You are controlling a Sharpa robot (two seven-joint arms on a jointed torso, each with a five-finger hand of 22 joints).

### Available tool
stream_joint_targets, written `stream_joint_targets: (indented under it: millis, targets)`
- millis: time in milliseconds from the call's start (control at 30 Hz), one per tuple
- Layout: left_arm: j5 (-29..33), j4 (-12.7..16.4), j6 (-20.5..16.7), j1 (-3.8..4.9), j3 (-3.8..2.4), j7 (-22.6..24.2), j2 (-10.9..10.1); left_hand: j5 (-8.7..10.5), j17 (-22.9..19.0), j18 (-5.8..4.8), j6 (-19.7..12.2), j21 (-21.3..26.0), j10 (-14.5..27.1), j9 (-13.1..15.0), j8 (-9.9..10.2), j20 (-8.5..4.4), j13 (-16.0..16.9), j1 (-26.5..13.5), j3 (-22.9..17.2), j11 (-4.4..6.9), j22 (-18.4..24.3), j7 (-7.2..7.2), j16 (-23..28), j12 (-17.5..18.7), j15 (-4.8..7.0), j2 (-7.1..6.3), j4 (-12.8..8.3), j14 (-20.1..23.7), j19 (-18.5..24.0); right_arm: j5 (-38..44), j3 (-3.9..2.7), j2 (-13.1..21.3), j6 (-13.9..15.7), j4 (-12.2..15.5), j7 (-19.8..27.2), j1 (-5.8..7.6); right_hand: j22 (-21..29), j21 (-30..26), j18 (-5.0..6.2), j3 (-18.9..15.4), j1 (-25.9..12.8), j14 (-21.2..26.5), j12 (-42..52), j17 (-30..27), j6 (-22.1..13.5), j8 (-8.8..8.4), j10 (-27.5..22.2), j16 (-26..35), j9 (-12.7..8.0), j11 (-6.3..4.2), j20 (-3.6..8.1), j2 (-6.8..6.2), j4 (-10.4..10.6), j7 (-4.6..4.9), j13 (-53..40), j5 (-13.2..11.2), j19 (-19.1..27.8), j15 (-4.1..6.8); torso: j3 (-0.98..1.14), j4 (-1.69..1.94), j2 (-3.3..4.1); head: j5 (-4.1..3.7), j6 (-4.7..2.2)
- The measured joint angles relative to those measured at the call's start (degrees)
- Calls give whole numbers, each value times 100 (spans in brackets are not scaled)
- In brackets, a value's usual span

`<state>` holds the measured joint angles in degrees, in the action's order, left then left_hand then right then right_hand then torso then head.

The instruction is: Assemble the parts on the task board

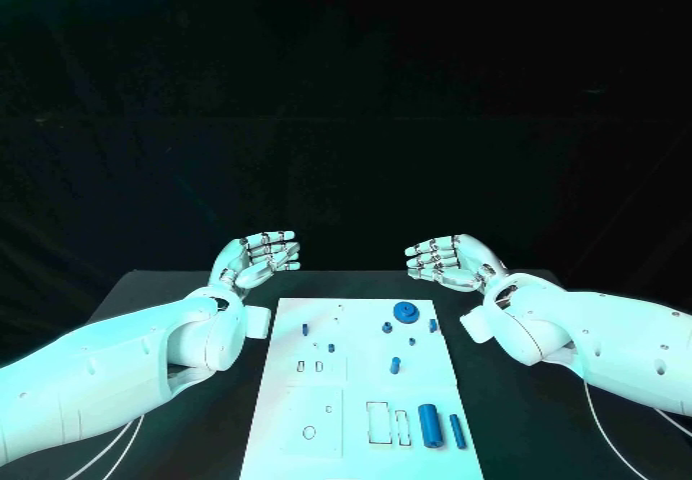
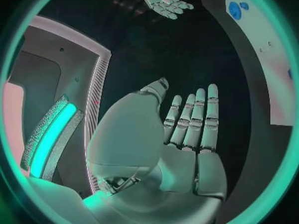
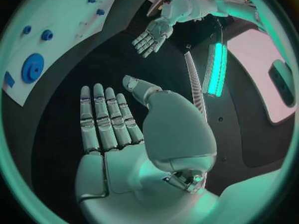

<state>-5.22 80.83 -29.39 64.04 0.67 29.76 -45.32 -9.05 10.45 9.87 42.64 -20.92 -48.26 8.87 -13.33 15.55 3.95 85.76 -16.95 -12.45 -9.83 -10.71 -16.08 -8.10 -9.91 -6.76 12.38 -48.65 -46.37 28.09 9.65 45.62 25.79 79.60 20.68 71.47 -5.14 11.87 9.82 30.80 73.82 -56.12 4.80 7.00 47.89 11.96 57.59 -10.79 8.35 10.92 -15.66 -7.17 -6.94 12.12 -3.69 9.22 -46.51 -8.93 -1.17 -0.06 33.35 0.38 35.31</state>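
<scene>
Two empty hands, left hand (image 1: 257,259), right hand (image 1: 450,261)

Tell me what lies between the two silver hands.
Head view: nothing lies between the left hand and right hand, just bare black table beyond the white task board.

surface: black table (image 1: 173,300) | on it: white task board (image 1: 310,400) at centre, lying flat
</scene>
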Motion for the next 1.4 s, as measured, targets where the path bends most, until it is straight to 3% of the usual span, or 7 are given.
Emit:
stream_joint_targets:
  millis: [300,433,633,767,867,1100,1400]
  targets:
    - [-311,270,152,59,-13,-126,-186,0,246,-5,562,-382,-919,56,-171,-242,-2,121,-175,222,-130,-157,-145,-21,226,-92,-135,-604,-368,1253,-7,86,-9,18,-251,151,-15,158,0,121,-52,-505,-66,67,302,0,389,-93,10,-117,163,-173,53,65,1,0,-448,155,21,7,129,-14,-26]
    - [-419,443,203,83,-39,-196,-308,0,398,-8,622,-644,-1217,56,-171,-344,-1,75,-296,288,-261,-177,-259,51,325,-189,-128,-920,-521,1928,-14,95,-120,53,-525,242,-95,361,-1,135,-82,-906,-66,216,494,75,696,-251,58,-223,302,-252,82,-25,-8,0,-786,299,34,7,212,-23,-44]
    - [-532,788,343,93,-72,-254,-467,0,473,-9,622,-774,-1249,45,-171,-348,-11,38,-300,312,-330,-177,-292,129,347,-281,-124,-983,-524,3224,-14,124,-323,188,-1043,331,-652,1367,-1,-119,37,-2213,-88,927,745,136,1071,-1009,145,-479,805,-370,128,-216,-14,156,-1748,729,39,36,342,-70,-57]
    - [-574,1009,467,96,-89,-258,-543,0,479,-10,622,-782,-1249,41,-171,-348,-12,22,-315,312,-332,-177,-292,150,347,-297,-108,-983,-524,4018,-14,132,-484,280,-1382,362,-1131,2079,-2,-190,-41,-2701,-88,1645,903,136,1180,-1735,209,-548,980,-448,228,-269,-25,156,-1983,859,35,71,427,-116,-59]
    - [-591,1151,554,107,-105,-260,-598,0,479,-10,622,-782,-1249,41,-171,-348,-12,22,-315,312,-332,-177,-292,150,346,-297,-108,-983,-524,4536,-14,125,-603,327,-1624,374,-1517,2595,-2,-70,-122,-2761,-88,2495,940,99,1236,-2776,274,-604,1040,-532,376,-307,-55,131,-2106,884,21,101,491,-144,-66]
    - [-596,1325,686,171,-126,-265,-665,0,485,-11,622,-782,-1249,41,-171,-347,-11,22,-315,312,-341,-177,-292,174,346,-297,-108,-983,-524,5343,-15,56,-773,376,-2026,381,-4628,5130,-320,92,-122,-2782,-88,5554,951,43,1095,-5969,455,-548,990,-712,644,-320,-61,129,-2913,863,-7,146,617,-185,-79]
    - [-577,1410,760,272,-135,-274,-708,0,499,-12,622,-808,-1249,41,-148,-347,-11,22,-315,312,-346,-177,-292,174,346,-297,-108,-982,-523,5864,-11,-155,-938,264,-2343,371,-5493,5790,-390,-11,-121,-2802,-88,6221,911,15,923,-6631,529,-539,930,-754,751,-282,-61,129,-3056,842,-31,176,719,-205,-76]
